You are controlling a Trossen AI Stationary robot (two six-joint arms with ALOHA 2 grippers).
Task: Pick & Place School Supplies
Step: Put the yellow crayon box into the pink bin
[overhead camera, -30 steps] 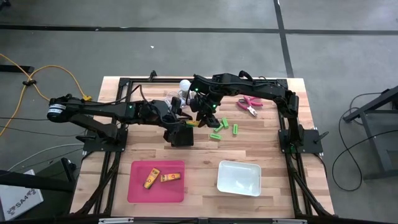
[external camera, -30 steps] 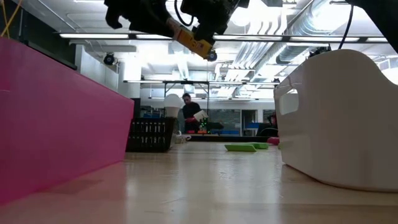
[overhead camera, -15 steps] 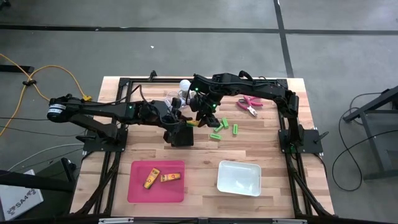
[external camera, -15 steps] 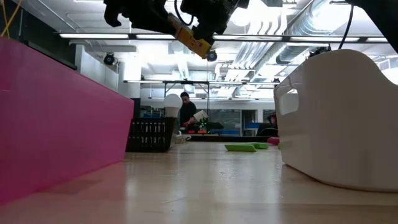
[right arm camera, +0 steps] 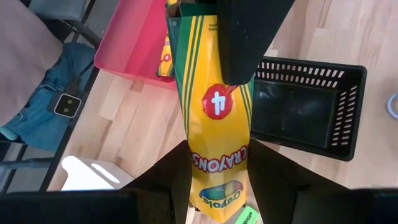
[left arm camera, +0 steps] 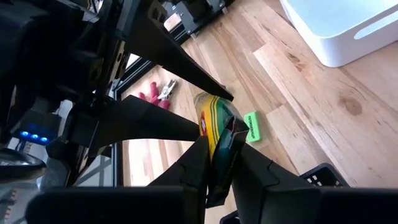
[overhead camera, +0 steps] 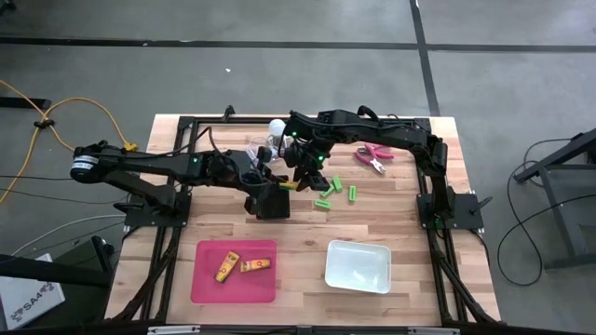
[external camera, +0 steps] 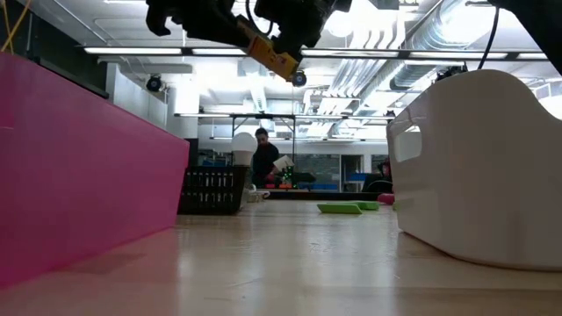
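Note:
A yellow crayon box [overhead camera: 290, 183] hangs above the table's middle, by the black ribbed basket [overhead camera: 270, 204]. Both grippers are shut on it: my left gripper [left arm camera: 219, 140] on one end, my right gripper [right arm camera: 219, 149] on the other. In the low view the box [external camera: 272, 55] slants high over the table. Two more crayon boxes [overhead camera: 240, 267] lie flat in the pink tray [overhead camera: 207, 279]. Four green pieces [overhead camera: 333, 191] and the pink-handled pliers [overhead camera: 375, 156] lie on the wood. My left gripper pinches the box's end [left arm camera: 217, 126] between its two fingers, coming from the table's left and slanting down. That end is lifted clear of the table. My right gripper pinches the box's two narrow long sides [right arm camera: 194, 155] near the end printed with the brand name. Its fingers come from the table's right, slanting down, and lie across the box. The box spans between the two grippers, tilted and off the table.
A white bin [overhead camera: 358, 265] stands at the near right, beside the pink tray. A white bulb [overhead camera: 277, 127] with a pale cord lies at the far edge behind the arms. Bare wood lies between the basket and the two containers. A person stands in the room beyond [external camera: 262, 158].

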